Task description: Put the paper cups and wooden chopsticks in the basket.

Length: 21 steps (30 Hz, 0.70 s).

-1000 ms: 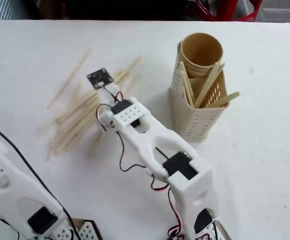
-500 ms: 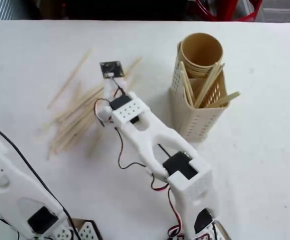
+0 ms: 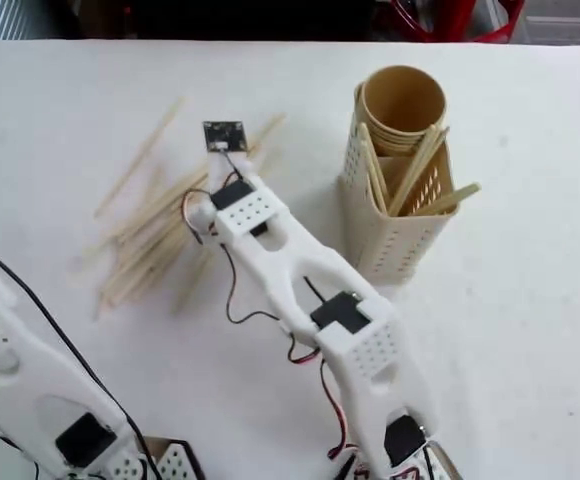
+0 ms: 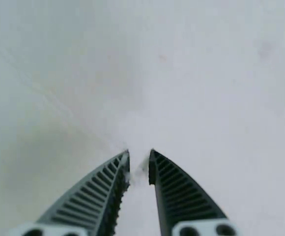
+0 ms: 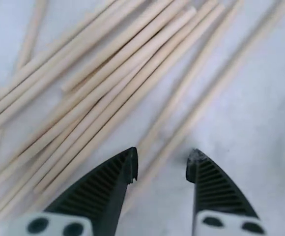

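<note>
Paper cups: a nested stack of paper cups [image 3: 402, 98] stands upright in the far end of the basket [image 3: 395, 240], mouths up.
Chopsticks in basket: several wooden chopsticks [image 3: 417, 170] lean in the basket just near of the cups, tips poking above the rim, one slanting out to the right.
Basket: cream, perforated walls, upright on the tabletop [image 3: 530, 300], right of centre.
Loose chopsticks: a heap of loose chopsticks [image 3: 150, 235] lies flat on the tabletop left of the basket and well apart from it, mostly running diagonally from near-left to far-right. A single stick [image 3: 138, 157] lies a little apart on the heap's far-left side.
Right claw: the right claw [image 5: 162, 161] hangs over the heap [image 5: 113, 73], its fingers parted to a moderate gap and gripping nothing. One stick on the tabletop runs under the gap.
Right arm: the white right arm [image 3: 300, 290] stretches from the near edge to the right side of the heap, with a small dark board [image 3: 224, 135] at its far end.
Left claw: the left claw [image 4: 138, 156] points at bare tabletop [image 4: 206, 73], tips drawn almost together with a thin slit between them, holding nothing.
Left arm: the left arm [image 3: 30, 390] sits at the near-left corner.
</note>
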Available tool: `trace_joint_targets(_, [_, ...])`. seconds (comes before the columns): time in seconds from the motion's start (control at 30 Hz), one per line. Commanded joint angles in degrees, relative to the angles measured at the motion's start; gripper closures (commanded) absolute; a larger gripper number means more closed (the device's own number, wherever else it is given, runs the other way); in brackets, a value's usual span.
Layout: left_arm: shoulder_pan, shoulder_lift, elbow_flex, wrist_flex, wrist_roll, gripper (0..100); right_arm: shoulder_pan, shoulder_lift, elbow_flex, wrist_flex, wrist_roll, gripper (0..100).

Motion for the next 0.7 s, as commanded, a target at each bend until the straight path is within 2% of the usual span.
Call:
trace_joint_targets(0.0, [0.57, -0.31, -2.81, 0.26, -0.26, 91, 1.8, 2.42, -5.89, 5.32, -0.35, 82.6])
trace_joint_targets(0.4, [0.57, -0.31, -2.81, 0.26, -0.26, 91, 2.33, 8.84, -16.7, 23.16, -2.64, 82.6])
trace_joint_targets(0.67, [0.48, -0.31, -2.81, 0.26, -0.26, 91, 3.74, 9.45, -17.32, 20.88, -1.05, 82.6])
